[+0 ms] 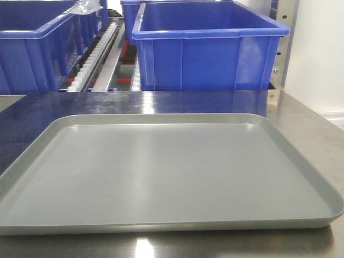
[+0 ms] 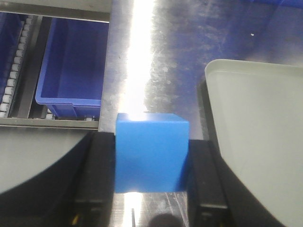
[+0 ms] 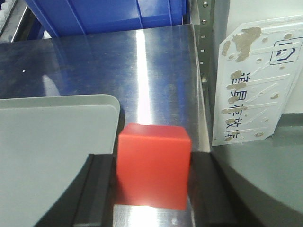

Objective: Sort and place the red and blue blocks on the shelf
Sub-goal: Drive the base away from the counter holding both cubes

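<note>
Looking at the front view: a grey tray (image 1: pixel 161 172) is lying flat on the steel table (image 1: pixel 303 126). Behind it the shelf (image 1: pixel 110 67) is carrying two big blue bins (image 1: pixel 209 51), with a white roller track (image 1: pixel 97 51) running between them.

Left wrist view: the left gripper (image 2: pixel 151 189) is clamping the blue block (image 2: pixel 150 151), with black fingers (image 2: pixel 97 184) pressing on two opposite sides. The block is sitting over bare table, just beside the tray's rounded corner on the right. Can't tell if it's touching the table. A lower bin (image 2: pixel 71 61) is sitting on the shelf at left, past the table edge.

Right wrist view: the right gripper (image 3: pixel 152 194) is gripping the red block (image 3: pixel 152 163) the same way, one finger on each side. The block is hanging over the table strip between the tray corner on the left and a worn white sign (image 3: pixel 255 90) on the right. Contact with the table: can't tell.
</note>
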Controlling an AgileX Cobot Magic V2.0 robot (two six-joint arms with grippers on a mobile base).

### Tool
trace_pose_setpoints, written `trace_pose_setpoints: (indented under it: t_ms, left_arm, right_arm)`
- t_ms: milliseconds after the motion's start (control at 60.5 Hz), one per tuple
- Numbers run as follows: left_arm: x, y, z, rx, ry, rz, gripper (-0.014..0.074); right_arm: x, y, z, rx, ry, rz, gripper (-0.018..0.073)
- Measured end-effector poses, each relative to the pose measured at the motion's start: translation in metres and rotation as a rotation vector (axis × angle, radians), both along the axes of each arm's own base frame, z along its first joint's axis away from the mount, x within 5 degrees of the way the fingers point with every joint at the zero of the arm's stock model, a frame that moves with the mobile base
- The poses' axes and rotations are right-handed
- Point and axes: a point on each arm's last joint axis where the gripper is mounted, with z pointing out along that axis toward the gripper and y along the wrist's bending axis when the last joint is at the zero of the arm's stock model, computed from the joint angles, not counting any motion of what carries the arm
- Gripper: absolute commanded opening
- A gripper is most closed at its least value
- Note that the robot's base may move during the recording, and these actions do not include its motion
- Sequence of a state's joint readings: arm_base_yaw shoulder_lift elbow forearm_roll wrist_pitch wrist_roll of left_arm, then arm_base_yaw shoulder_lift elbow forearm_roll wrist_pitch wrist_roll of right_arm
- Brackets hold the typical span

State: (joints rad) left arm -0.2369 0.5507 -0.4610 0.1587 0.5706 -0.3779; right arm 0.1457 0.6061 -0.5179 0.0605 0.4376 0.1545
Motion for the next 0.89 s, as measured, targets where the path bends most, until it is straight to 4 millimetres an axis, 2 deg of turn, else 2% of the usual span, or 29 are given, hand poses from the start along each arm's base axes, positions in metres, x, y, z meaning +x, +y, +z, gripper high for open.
trace_pose_setpoints:
  t_ms: [892]
  left_arm:
    - [0.0000,0.0000,0.0000,0.000,0.000,0.000,0.0125]
  right_arm:
    - [0.0000,0.0000,0.0000,0.000,0.000,0.000,0.0050]
